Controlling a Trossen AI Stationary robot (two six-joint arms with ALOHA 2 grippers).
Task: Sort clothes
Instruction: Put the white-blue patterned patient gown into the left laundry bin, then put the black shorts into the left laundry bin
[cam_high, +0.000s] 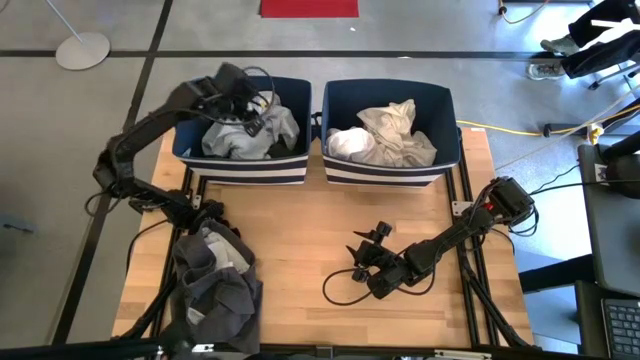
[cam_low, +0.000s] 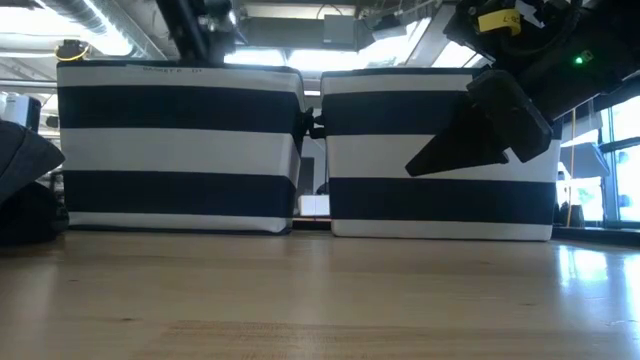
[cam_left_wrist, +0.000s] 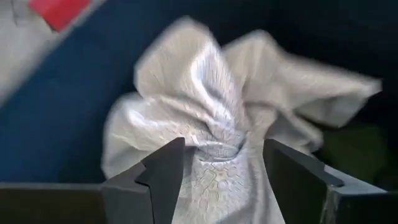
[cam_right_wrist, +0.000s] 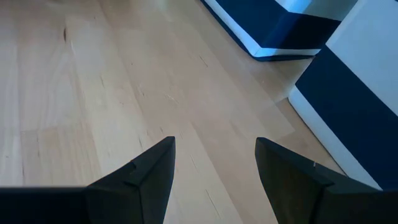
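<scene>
My left gripper (cam_high: 255, 105) is open over the left navy striped bin (cam_high: 240, 170), pointing down into it. In the left wrist view (cam_left_wrist: 221, 149) its fingers stand on either side of a raised fold of a crumpled light grey garment (cam_left_wrist: 205, 81) that lies in the bin (cam_high: 240, 135). The right bin (cam_high: 390, 172) holds a white garment (cam_high: 345, 143) and a light grey one (cam_high: 398, 130). A pile of dark grey clothes (cam_high: 215, 285) lies at the table's near left. My right gripper (cam_high: 370, 240) is open and empty, low over the table's middle (cam_right_wrist: 214, 146). My left gripper comes from above with its fingers open around the garment's raised fold (cam_left_wrist: 214, 146). I cannot tell whether the fingers touch the cloth. The garment lies crumpled in the bin.
The two bins stand side by side at the table's far edge and fill the low view (cam_low: 180, 150) (cam_low: 430, 150). A black cable (cam_high: 335, 290) loops on the wood near my right gripper. Bare wood (cam_high: 300, 230) lies between the pile and my right arm.
</scene>
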